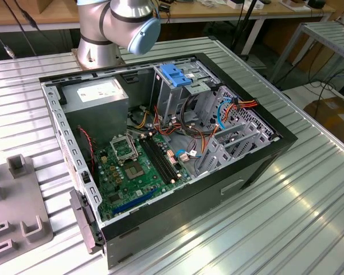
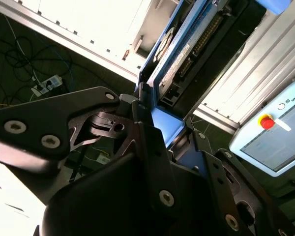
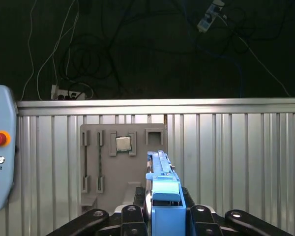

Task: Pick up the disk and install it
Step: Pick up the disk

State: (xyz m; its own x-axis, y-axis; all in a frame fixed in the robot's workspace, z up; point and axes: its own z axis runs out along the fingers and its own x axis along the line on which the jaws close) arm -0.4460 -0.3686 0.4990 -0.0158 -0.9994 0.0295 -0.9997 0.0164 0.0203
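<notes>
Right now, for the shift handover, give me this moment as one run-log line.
phase: pick done | jaws: shut on disk | beyond disk: grey fixture plate | install: not yet done

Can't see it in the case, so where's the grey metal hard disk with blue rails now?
The grey blue-railed hard disk is clamped in the black gripper, in both wrist views, held before the ribbed metal table.

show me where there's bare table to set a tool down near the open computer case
The ribbed metal table is bare to the exterior view's right of the black open computer case. Crowded: inside the case, with green motherboard and orange cables; the grey fixture plate takes the view's left.
</notes>
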